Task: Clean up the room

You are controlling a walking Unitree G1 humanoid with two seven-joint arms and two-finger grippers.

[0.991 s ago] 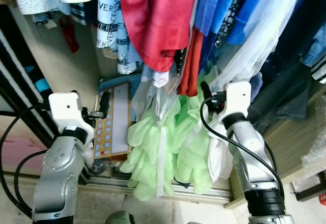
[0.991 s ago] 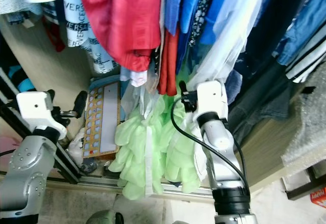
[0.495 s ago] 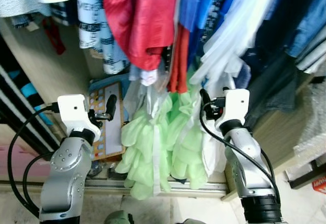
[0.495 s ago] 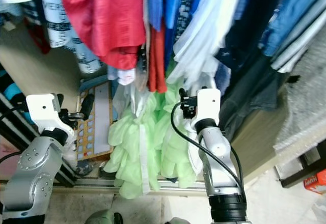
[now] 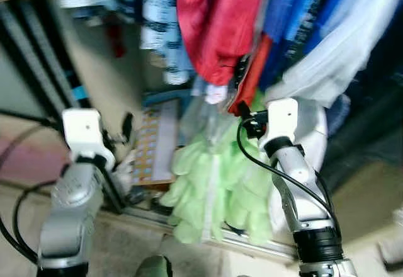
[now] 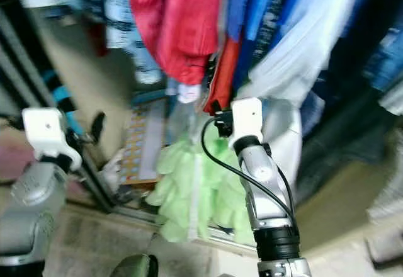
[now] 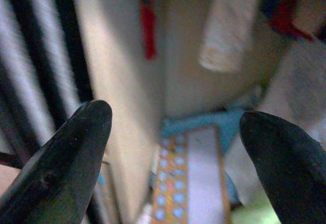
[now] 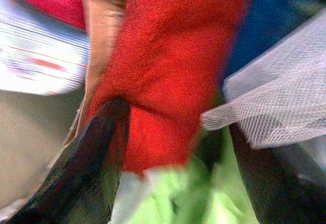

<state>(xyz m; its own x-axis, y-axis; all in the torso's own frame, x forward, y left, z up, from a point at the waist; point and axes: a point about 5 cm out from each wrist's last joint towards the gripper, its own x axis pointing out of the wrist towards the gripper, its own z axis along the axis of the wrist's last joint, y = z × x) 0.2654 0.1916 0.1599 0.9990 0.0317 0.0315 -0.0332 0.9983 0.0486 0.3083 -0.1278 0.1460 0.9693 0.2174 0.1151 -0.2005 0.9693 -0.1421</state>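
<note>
I face an open wardrobe full of hanging clothes. A red jacket (image 5: pixel 217 25) hangs in the middle, with blue garments (image 5: pixel 302 19) to its right and a light green ruffled garment (image 5: pixel 214 182) below. My right gripper (image 5: pixel 244 118) is raised and open at the hem of a narrow red garment (image 8: pixel 173 71). That cloth lies between the spread fingers, beside white mesh fabric (image 8: pixel 275 102). My left gripper (image 5: pixel 126 126) is raised and open with nothing in it. It points into the wardrobe's left corner at a flat board with coloured dots (image 7: pixel 188 178).
A dark striped sliding door (image 7: pixel 35 56) stands close on the left. The metal door track (image 5: pixel 252 242) runs along the floor under the green garment. A beige wardrobe wall (image 5: pixel 107 82) rises behind the dotted board (image 5: pixel 154 145). The eye views are blurred.
The whole picture has shifted and blurred, so the camera has moved. Both arms stay raised toward the wardrobe, with the right gripper still at the red hem.
</note>
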